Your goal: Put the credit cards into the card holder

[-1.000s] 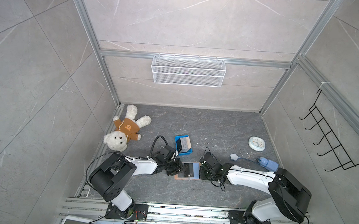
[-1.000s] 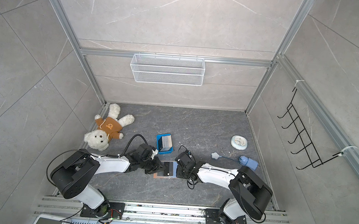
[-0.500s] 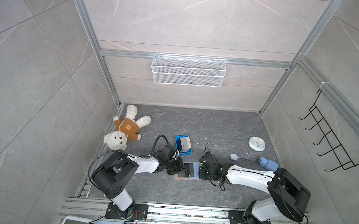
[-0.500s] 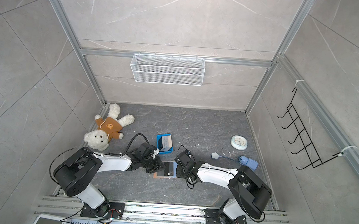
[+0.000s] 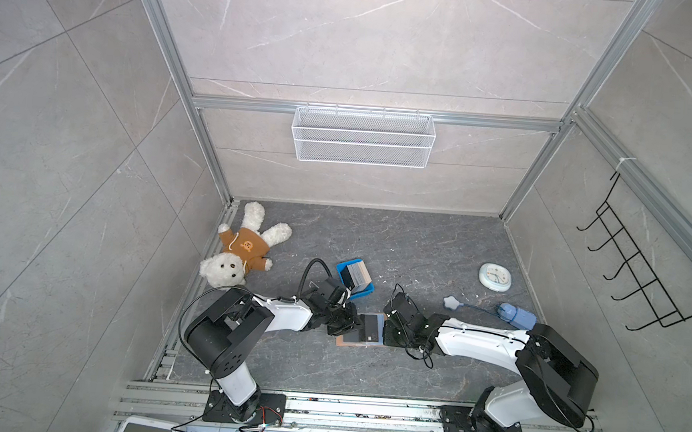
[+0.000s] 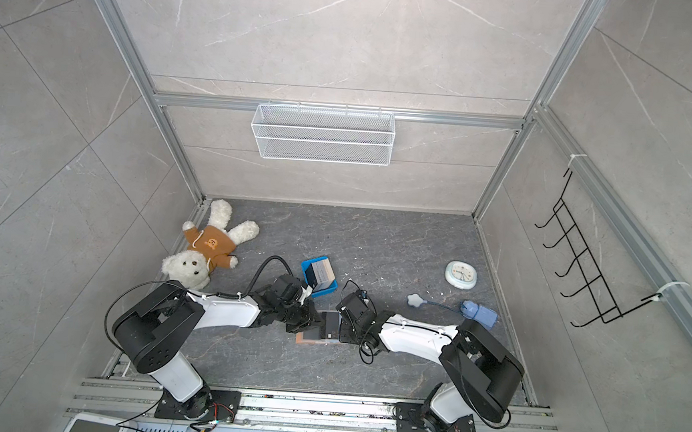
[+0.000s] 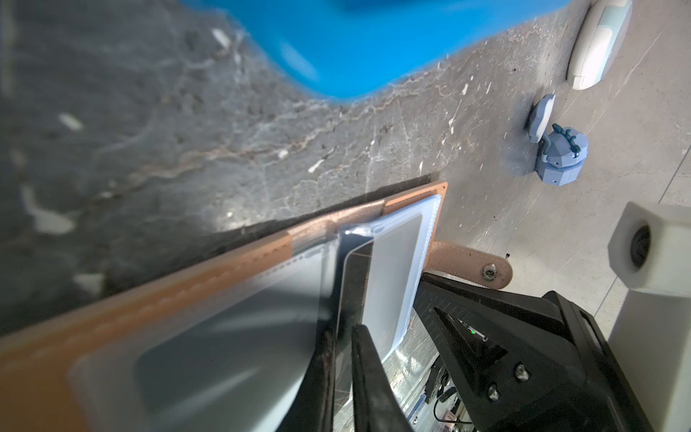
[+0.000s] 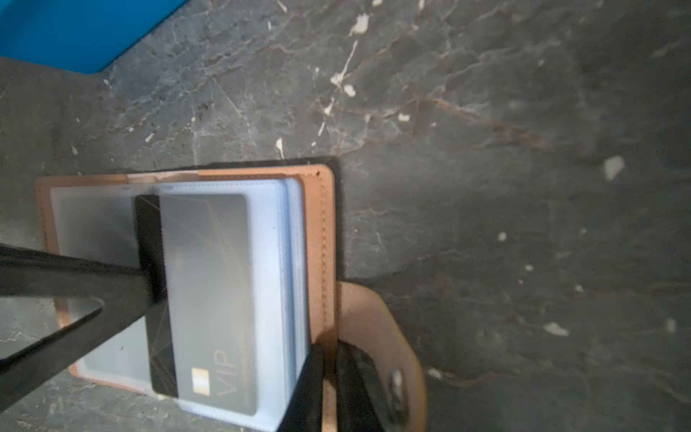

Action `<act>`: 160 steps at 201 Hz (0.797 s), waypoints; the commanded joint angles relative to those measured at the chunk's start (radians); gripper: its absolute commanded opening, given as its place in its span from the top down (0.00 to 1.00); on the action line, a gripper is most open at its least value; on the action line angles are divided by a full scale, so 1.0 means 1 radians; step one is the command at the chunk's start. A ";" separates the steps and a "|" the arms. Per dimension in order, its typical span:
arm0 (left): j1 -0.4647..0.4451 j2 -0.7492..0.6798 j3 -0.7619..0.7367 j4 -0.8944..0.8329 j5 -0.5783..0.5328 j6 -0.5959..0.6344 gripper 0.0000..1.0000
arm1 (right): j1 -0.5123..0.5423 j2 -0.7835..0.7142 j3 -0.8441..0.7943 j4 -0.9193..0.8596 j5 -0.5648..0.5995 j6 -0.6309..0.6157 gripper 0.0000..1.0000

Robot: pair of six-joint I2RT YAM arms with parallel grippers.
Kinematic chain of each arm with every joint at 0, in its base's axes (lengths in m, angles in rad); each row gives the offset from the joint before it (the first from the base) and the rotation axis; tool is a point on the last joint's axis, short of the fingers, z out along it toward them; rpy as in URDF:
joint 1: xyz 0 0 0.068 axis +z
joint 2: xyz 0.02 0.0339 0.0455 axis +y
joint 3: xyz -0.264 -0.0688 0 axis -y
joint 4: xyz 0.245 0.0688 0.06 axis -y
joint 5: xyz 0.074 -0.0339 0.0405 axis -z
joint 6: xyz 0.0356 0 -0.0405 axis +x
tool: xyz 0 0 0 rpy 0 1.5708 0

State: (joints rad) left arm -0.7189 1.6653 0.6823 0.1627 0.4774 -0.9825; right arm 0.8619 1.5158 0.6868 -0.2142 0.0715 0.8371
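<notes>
The tan card holder (image 5: 346, 342) (image 6: 306, 339) lies open on the floor between both arms. My left gripper (image 7: 344, 329) (image 5: 355, 326) is shut on a black VIP credit card (image 8: 149, 243) (image 7: 353, 284). Most of that card sits inside a clear sleeve (image 8: 261, 262), with a dark strip still outside. My right gripper (image 8: 329, 355) (image 5: 386, 332) is shut on the edge of the holder's tan cover (image 8: 318, 224), beside the snap strap (image 8: 377, 321). More credit cards (image 5: 357, 277) (image 6: 321, 276) stand stacked in a blue tray (image 5: 361, 296).
A teddy bear (image 5: 246, 251) lies at the back left. A round clock (image 5: 495, 276) and a blue device with a cable (image 5: 516, 315) lie at the right. A wire basket (image 5: 362, 137) hangs on the back wall and a black hook rack (image 5: 631, 278) on the right wall.
The left arm has shifted slightly at the card holder. The right arm and the holder lie as before.
</notes>
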 commanded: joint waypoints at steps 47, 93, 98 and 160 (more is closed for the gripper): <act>-0.026 0.032 0.037 0.015 0.004 0.002 0.86 | 0.012 0.046 -0.015 -0.043 0.007 0.008 0.87; -0.029 0.033 0.040 0.023 -0.002 0.004 0.86 | 0.013 0.046 -0.016 -0.041 0.008 0.010 0.88; -0.029 0.034 0.040 0.027 -0.003 0.005 0.87 | 0.013 0.047 -0.016 -0.039 0.008 0.011 0.87; -0.031 -0.005 0.018 -0.036 -0.050 0.030 0.87 | 0.014 0.038 -0.022 -0.034 0.014 0.023 0.88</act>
State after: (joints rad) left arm -0.7437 1.6909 0.7033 0.1699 0.4675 -0.9825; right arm 0.8665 1.5177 0.6868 -0.2127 0.0795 0.8417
